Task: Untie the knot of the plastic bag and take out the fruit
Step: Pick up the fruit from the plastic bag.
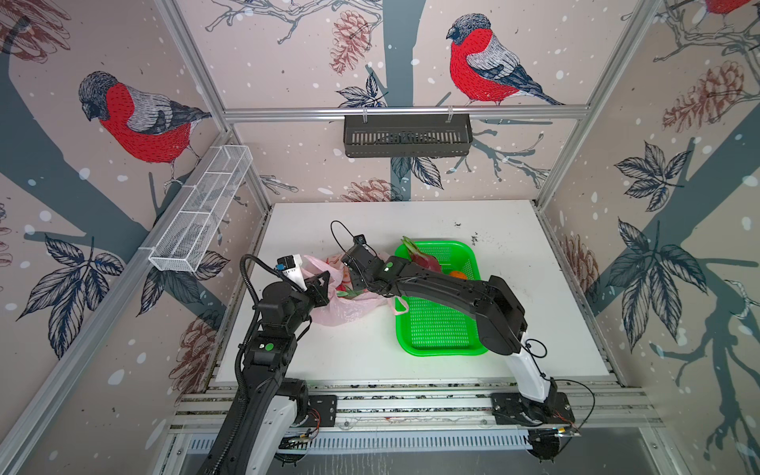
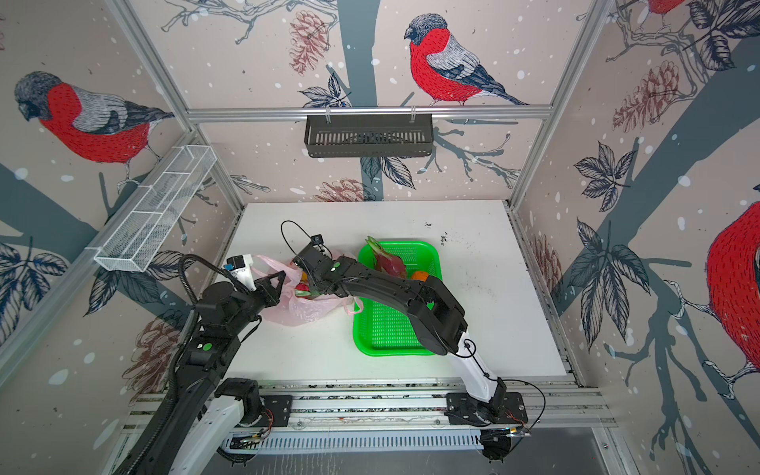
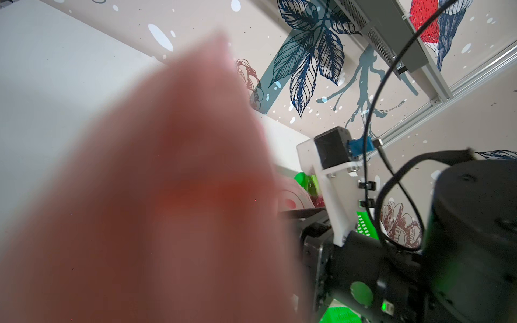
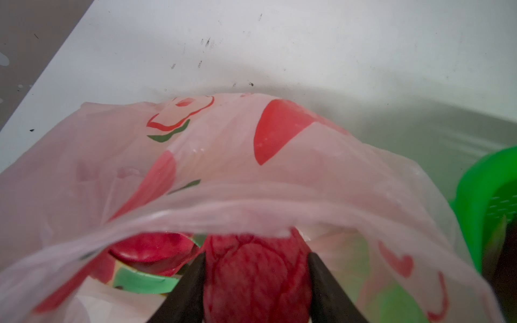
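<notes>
- White wire-mesh rack (image 1: 201, 214): one, fixed to the left wall, well clear of the work.
- Left gripper (image 1: 323, 290): at the left edge of the plastic bag (image 1: 345, 314). My jaws are pressed together on its thin film. In my left wrist view that film is only a blurred pink sheet close to the lens.
- Plastic bag: one, pale pink and translucent, crumpled on the white table (image 1: 370, 362) left of centre, with its mouth open. The print is red and green shapes plus red heart-like outlines. I can read no lettering on it.
- Right gripper (image 4: 256, 256): reaches into the bag's mouth. My two black fingers (image 4: 193, 282) stand partly apart, one against each side of the bumpy red fruit (image 4: 251, 288), clamping it inside the bag.
- Dragon fruit in the bag (image 4: 151, 249): one, red skin with a green scale, just beside the clamped fruit.
- Fruit seen inside the bag: two.
- Pink loop handle (image 1: 399, 306): one loose loop, lying against the tray's left rim.
- Black slotted rack (image 1: 407, 135): one, hung on the back rail.
- Green tray (image 1: 432, 325): one, perforated, just right of the bag. My right arm crosses above it.
- Dragon fruit in the tray (image 1: 423, 261): one, at the far end.
- Orange citrus (image 1: 457, 274): one, beside it and partly behind my arm.
</notes>
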